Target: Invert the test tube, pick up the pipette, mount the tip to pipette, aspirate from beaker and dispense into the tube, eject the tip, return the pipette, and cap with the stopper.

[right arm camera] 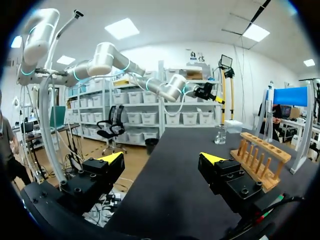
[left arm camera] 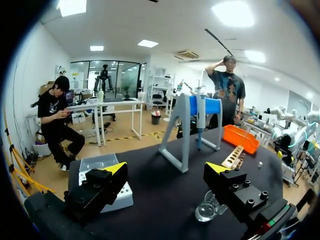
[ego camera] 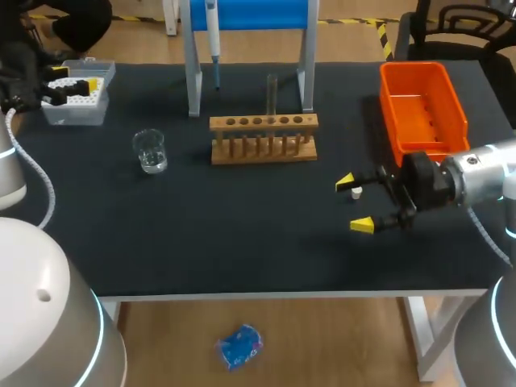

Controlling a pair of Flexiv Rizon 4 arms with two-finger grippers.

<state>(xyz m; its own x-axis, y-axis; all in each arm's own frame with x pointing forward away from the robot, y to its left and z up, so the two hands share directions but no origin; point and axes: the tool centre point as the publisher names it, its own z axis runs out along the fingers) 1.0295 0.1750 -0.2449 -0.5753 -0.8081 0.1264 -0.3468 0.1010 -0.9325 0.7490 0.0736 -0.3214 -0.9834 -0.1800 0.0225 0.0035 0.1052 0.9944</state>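
Head view: dark table, beaker, wooden rack, orange bin.

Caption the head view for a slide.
Right end effector open at the white stopper; test tube upright in rack; pipette on stand.

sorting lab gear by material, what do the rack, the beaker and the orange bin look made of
Rack: looks like unfinished pale wood, tan and matte with dowel posts. Beaker: clear, glossy, see-through walls; glass or clear plastic, cannot tell which. Bin: likely moulded plastic, uniform bright orange with a slight sheen.
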